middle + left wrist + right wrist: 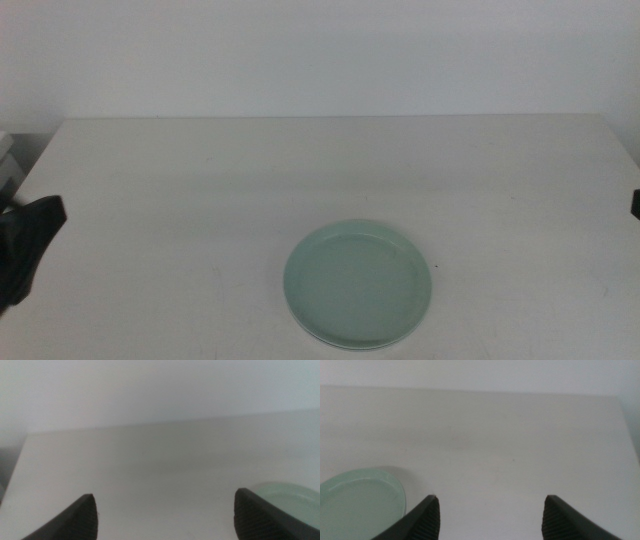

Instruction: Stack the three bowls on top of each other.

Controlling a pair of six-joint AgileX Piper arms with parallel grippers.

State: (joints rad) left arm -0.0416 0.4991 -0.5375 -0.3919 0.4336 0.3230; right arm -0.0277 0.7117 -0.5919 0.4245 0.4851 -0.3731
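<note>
The pale mint green bowl (pixel 358 283) sits on the table near the front, a little right of the middle. A thin paler rim shows under its front edge, so it rests on something round of the same size. The white and grey bowls cannot be made out on their own. My left gripper (pixel 30 245) is at the table's left edge, open and empty, well apart from the bowl. Only a dark sliver of my right gripper (pixel 635 203) shows at the right edge. It is open and empty in the right wrist view (pixel 491 499). The green bowl also shows in the left wrist view (pixel 295 502) and the right wrist view (pixel 360 502).
The white table (pixel 300 170) runs back to a plain pale wall. A pale object (pixel 8 165) stands off the table's far left edge.
</note>
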